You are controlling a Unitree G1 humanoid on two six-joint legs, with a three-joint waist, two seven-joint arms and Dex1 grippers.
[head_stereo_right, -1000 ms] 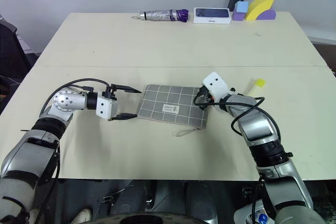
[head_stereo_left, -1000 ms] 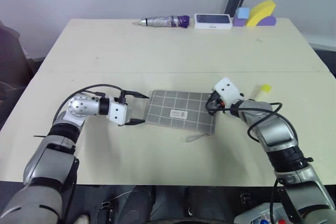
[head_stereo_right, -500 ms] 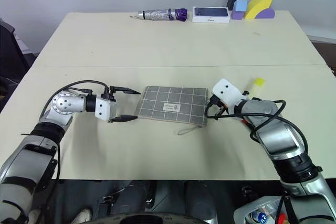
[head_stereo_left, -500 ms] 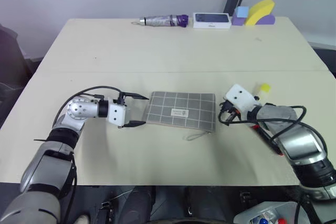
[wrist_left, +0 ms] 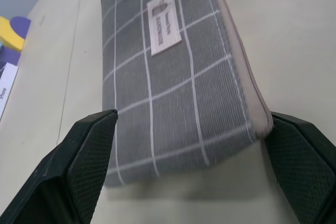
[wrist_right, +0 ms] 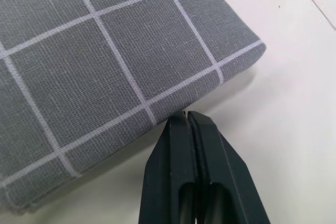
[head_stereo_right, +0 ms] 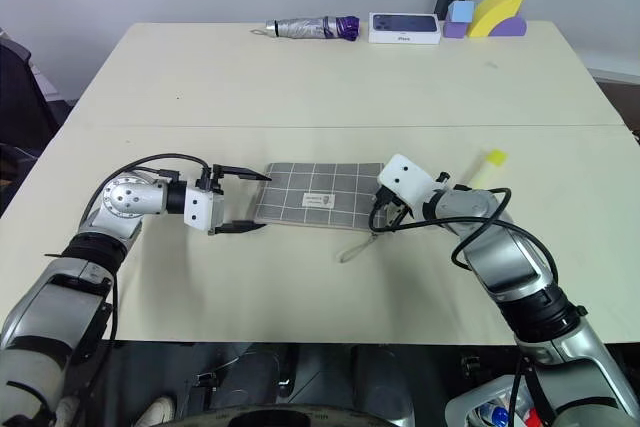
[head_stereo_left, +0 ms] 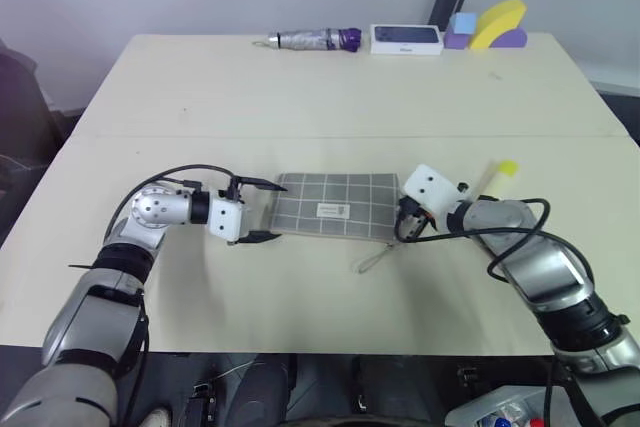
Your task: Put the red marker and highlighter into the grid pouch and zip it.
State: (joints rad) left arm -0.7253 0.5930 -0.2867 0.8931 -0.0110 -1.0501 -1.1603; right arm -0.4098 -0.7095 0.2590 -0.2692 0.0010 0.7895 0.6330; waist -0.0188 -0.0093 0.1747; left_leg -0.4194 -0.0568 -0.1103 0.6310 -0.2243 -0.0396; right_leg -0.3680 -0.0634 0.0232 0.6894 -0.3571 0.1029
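I judged the grid pouch (head_stereo_left: 335,209), mid-frame, soft and floppy; my left gripper (head_stereo_left: 255,210) gaped wide around its end, right gripper (wrist_right: 187,120) pinched shut, holding nothing, at its edge.

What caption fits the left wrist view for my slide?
Open left gripper straddling one end of the grid pouch on the table, fingers wide on either side.

Your two head views look forward and down over the table (head_stereo_left: 300,87); each wrist view sits close at opposite ends of the grid pouch (head_stereo_left: 335,209), shared by all.
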